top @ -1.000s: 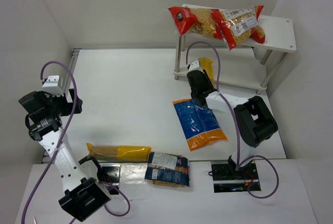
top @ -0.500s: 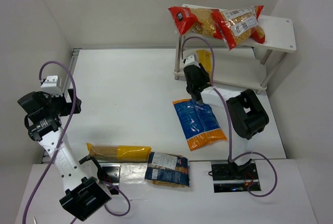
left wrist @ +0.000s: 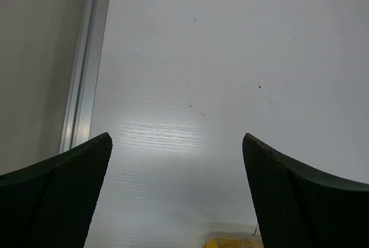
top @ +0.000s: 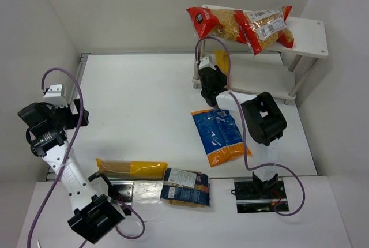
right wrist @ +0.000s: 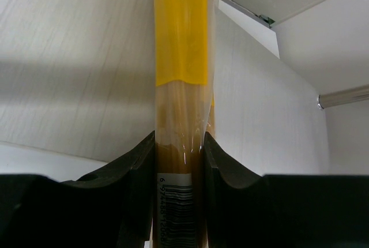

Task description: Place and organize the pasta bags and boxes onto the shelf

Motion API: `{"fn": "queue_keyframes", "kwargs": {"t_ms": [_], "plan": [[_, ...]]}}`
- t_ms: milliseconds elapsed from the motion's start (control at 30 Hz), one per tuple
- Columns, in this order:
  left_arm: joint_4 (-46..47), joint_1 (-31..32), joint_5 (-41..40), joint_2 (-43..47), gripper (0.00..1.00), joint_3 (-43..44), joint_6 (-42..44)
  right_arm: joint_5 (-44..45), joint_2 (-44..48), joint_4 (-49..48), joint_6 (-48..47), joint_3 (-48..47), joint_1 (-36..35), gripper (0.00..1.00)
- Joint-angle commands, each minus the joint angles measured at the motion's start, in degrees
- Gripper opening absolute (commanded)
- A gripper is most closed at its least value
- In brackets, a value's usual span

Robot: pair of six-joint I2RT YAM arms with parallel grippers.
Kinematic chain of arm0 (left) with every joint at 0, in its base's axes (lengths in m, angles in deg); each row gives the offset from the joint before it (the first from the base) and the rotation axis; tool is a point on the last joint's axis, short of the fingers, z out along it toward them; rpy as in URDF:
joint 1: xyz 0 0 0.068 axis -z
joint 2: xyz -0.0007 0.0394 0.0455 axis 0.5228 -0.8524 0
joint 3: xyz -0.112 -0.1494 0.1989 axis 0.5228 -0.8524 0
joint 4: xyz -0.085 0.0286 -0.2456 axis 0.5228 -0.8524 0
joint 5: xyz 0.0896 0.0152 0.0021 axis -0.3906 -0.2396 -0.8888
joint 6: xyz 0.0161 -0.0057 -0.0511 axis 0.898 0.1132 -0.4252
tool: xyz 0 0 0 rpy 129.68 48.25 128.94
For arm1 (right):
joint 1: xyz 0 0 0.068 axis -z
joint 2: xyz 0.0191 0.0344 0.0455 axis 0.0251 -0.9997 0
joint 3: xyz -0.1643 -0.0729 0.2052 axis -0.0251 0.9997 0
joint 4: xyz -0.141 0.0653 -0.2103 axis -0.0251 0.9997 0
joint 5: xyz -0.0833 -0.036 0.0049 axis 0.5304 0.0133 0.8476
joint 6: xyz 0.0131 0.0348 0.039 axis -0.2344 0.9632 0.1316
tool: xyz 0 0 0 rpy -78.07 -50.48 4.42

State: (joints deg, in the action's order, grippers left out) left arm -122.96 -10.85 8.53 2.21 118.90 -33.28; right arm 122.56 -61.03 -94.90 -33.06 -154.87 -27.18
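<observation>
So far two bags sit shelved above the right gripper, clamped on spaghetti; three packs wait behind.

Two bags atop shelf, flat bag on tabletop before it, spaghetti pack left of small pack at near edge, second spaghetti pack at lower tier

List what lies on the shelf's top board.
Two packs lie there side by side: the left red-ended bag and the right red-ended bag. The shelf surface beneath them is covered.
</observation>
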Motion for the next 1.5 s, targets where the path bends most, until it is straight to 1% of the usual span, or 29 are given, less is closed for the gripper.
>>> {"fn": "queue_keyframes", "kwargs": {"t_ms": [0,100,167,233,367,467,600,667,700,733,767,800,833,1000,1133,1267,1467], "plan": [[0.3,-0.5,2.4,0.7,0.99,-0.3,1.3,4.7,1.5,-10.6,0.4,-5.6,-0.3,0.00],[0.3,-1.0,2.4,0.7,0.99,-0.3,1.3,4.1,1.0,-10.1,0.4,-6.1,-0.3,0.01],[0.3,-1.0,2.4,0.7,0.99,-0.3,1.3,4.1,0.4,-10.1,0.4,-6.7,-0.3,0.06],[0.3,-1.0,2.4,0.2,0.99,-0.3,1.3,3.6,-0.2,-9.6,0.9,-7.2,-0.8,0.07],[0.3,-1.0,2.4,0.2,0.99,-0.3,1.3,3.1,-0.8,-8.9,1.0,-7.8,-0.8,0.22],[0.3,-1.0,2.4,0.2,0.99,-0.3,1.3,3.1,-1.9,-8.9,1.0,-8.3,-0.8,0.23],[0.3,-1.6,2.4,0.2,0.99,-0.3,1.3,3.6,-3.1,-8.9,1.0,-9.4,-0.8,0.29],[0.3,-1.6,2.4,0.2,0.99,-0.3,1.3,3.6,-3.1,-8.2,1.0,-9.4,-0.8,0.29],[0.3,-1.6,2.4,0.2,0.99,-0.3,1.3,3.6,-3.1,-8.2,1.5,-9.4,-0.8,0.31],[0.3,-1.6,2.4,0.2,0.99,-0.3,1.3,3.6,-3.1,-8.2,1.5,-9.9,-0.8,0.34],[0.3,-1.6,2.4,0.2,0.99,-0.3,1.3,3.6,-3.1,-7.7,1.5,-9.9,-0.8,0.40],[0.3,-1.6,2.4,0.2,0.99,-0.3,1.3,3.6,-3.1,-7.7,1.5,-10.4,-0.8,0.52],[0.3,-1.6,2.4,0.2,0.99,-0.3,1.3,3.6,-3.6,-7.7,1.5,-10.4,-0.8,0.56],[0.3,-1.6,2.4,0.7,0.99,-0.3,1.3,4.1,-4.1,-7.7,1.5,-11.5,-0.8,0.70],[0.3,-2.1,2.4,0.7,0.99,-0.3,1.3,4.1,-3.6,-7.1,1.5,-11.5,-0.8,0.74],[0.3,-2.1,2.4,0.7,0.99,-0.3,1.3,4.1,-1.4,-5.0,3.4,-10.2,-1.9,0.75],[0.3,-2.1,3.0,1.2,0.99,-0.3,1.3,3.6,4.6,-1.5,6.0,-3.8,-4.4,0.75]]}}
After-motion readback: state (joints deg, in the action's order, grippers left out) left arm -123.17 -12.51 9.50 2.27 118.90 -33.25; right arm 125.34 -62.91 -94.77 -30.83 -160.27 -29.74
